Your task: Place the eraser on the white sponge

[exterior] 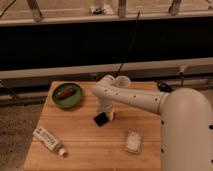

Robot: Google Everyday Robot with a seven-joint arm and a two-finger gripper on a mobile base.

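Note:
A small black eraser sits at my gripper near the middle of the wooden table. The white arm reaches in from the right and bends down over it. The white sponge lies flat on the table to the lower right of the gripper, apart from the eraser. I cannot tell whether the eraser rests on the table or is lifted just above it.
A green bowl with a brown-red item in it stands at the back left. A white tube lies near the front left edge. The round white shape behind the bend is part of the arm. A dark rail and wall run behind the table.

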